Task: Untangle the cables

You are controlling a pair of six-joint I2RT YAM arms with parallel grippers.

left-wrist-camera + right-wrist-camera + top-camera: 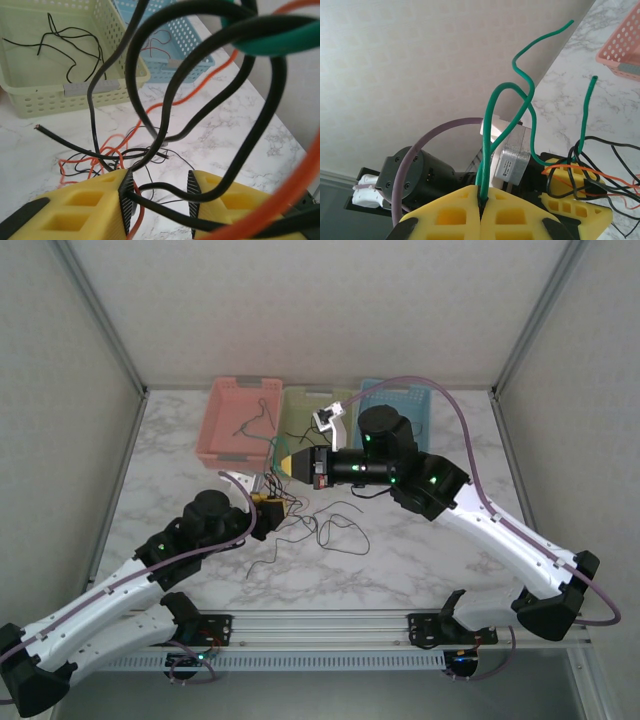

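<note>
A loose tangle of thin black and orange cables (320, 525) lies on the marble table in front of the baskets. My left gripper (268, 512) sits at its left edge. In the left wrist view the left gripper (159, 202) stands open, a clear gap between its pads; two black cables (159, 187) cross that gap, one touching the left pad. A blurred orange cable (292, 192) and a green cable (270, 42) hang close to the lens. My right gripper (283, 462), (481, 200) is shut on the green cable (492, 125), which rises in loops above the right gripper's fingers.
Three baskets stand in a row at the back: pink (240, 418), pale green (318, 410) and blue (400, 400). The pale green basket (30, 100) holds a black cable (65, 45); the blue basket (175, 65) holds a red-brown one. Frame walls close in the table's sides.
</note>
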